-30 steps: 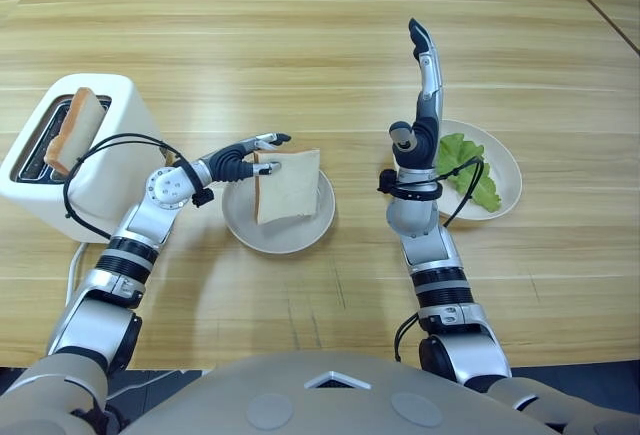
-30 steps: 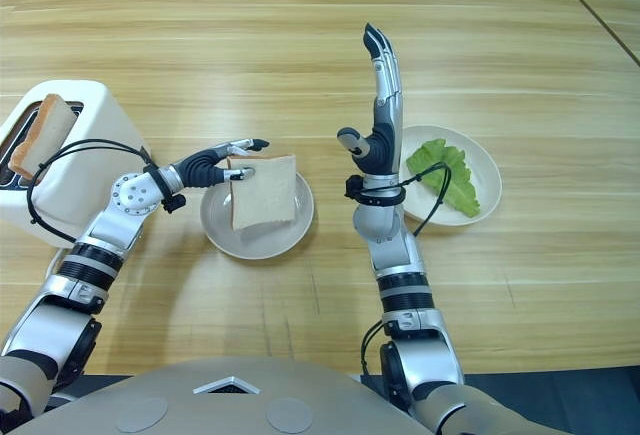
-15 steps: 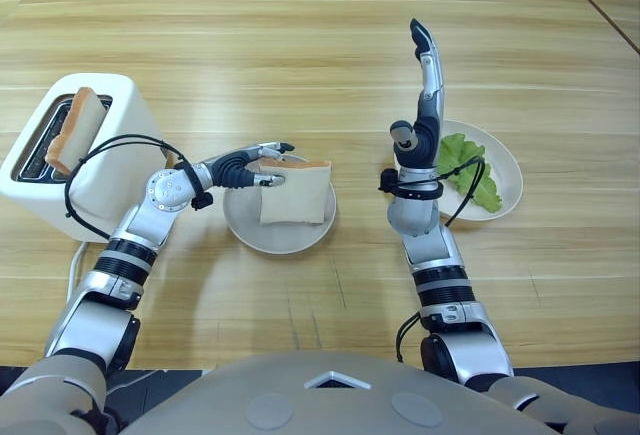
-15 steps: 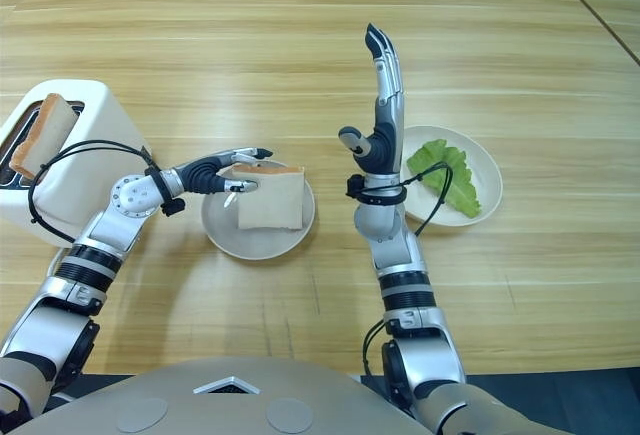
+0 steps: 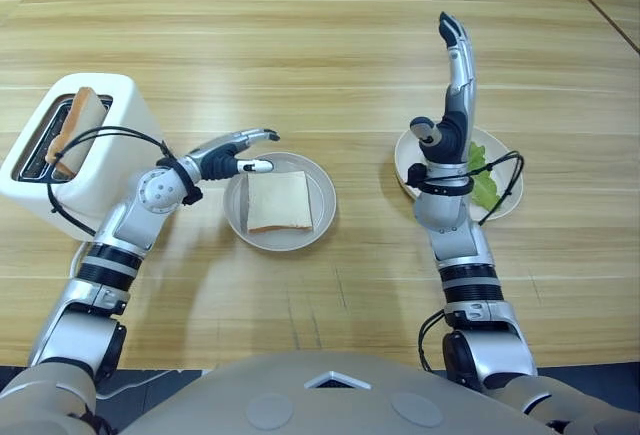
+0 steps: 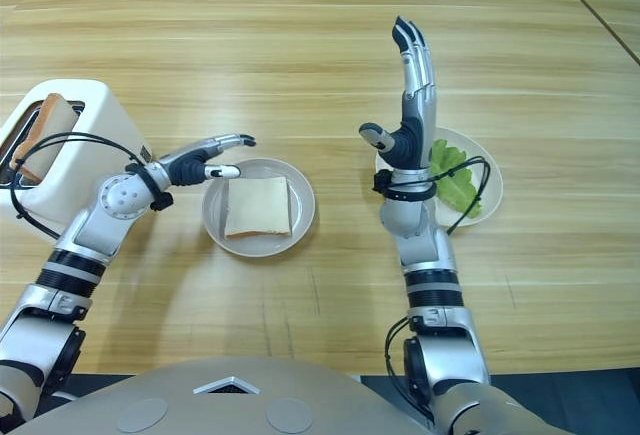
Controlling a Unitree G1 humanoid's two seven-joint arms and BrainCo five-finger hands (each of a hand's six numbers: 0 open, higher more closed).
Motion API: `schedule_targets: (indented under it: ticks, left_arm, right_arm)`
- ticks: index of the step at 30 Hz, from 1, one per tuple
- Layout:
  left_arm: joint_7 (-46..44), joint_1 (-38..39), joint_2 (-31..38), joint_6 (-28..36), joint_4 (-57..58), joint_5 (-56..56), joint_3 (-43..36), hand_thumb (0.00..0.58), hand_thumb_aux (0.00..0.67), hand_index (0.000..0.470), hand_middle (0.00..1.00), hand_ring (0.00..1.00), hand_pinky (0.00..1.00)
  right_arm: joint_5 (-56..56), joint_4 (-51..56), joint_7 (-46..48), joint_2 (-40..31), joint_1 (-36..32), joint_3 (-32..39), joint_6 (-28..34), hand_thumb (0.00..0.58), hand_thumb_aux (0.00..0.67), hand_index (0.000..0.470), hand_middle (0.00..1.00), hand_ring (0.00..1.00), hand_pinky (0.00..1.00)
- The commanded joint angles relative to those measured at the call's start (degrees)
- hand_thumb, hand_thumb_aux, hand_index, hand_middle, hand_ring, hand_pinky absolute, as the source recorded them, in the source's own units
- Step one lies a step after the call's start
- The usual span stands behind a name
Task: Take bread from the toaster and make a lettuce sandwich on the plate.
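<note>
On the surface [image 5: 300,45], lettuce [image 5: 486,191] is seen at 4 o'clock of the nearer right hand [image 5: 455,105], fingers outstretched and empty.

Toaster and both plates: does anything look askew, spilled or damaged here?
Nothing is spilled or damaged. One bread slice lies flat in the left plate, and the lettuce sits in the right plate. The second slice leans tilted in the toaster slot, sticking up, which is normal for popped toast.

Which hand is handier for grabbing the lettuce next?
Probably right. The right hand stands open, upright, just beside the lettuce in its dish. The left hand hovers open by the bread on the other plate, near the toaster.
</note>
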Motion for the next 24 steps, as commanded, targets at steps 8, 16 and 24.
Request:
schedule_targets:
  ticks: [8,16,24]
  left_arm:
    - [9.6,8.5,-6.7,3.1,-27.3,-13.6,14.6,0.000,0.000,0.000,0.00,0.00,0.00]
    - [9.1,10.1,-5.9,3.9,-24.6,-12.5,14.3,0.000,0.000,0.000,0.00,0.00,0.00]
    - [8.8,10.3,-5.6,3.3,-22.7,-11.8,14.2,0.000,0.000,0.000,0.00,0.00,0.00]
  right_arm:
    - [-21.2,23.8,8.5,-22.8,-3.8,8.6,28.0,0.000,0.000,0.000,0.00,0.00,0.00]
    - [-17.4,25.9,13.1,-28.3,-1.9,12.1,27.8,0.000,0.000,0.000,0.00,0.00,0.00]
    - [-14.5,23.1,17.3,-32.1,1.8,13.5,27.3,0.087,0.053,0.037,0.00,0.00,0.00]
